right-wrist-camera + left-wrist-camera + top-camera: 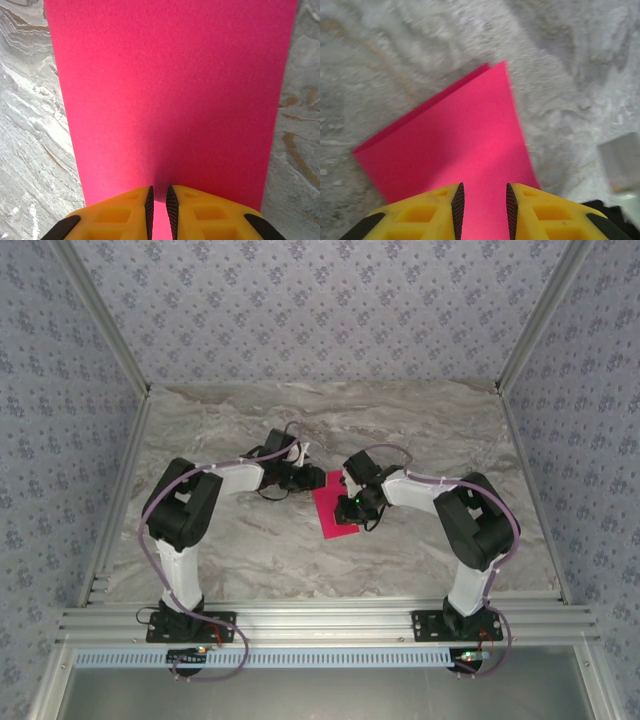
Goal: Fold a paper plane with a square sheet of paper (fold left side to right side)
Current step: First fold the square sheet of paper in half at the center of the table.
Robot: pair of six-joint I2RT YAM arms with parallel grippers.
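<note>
The square sheet of paper [335,518] is bright magenta-pink. The table [250,420] is grey-beige marble, the walls [320,310] are blue-grey with small flowers, and the fingers [210,215] are yellow.

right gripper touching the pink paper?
Yes, it looks so. In the right wrist view the right gripper sits over the pink paper, pink showing in the slim gap between its fingers, and its fingertips are down on the sheet. The top view is too small.

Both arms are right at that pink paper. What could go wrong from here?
1. In the left wrist view a lower layer seems to peek out along the far edge of the pink paper; creasing now could lock in a crooked fold.
2. The left gripper and right gripper crowd one sheet on a smooth table; it might slide, or they could bump.
</note>
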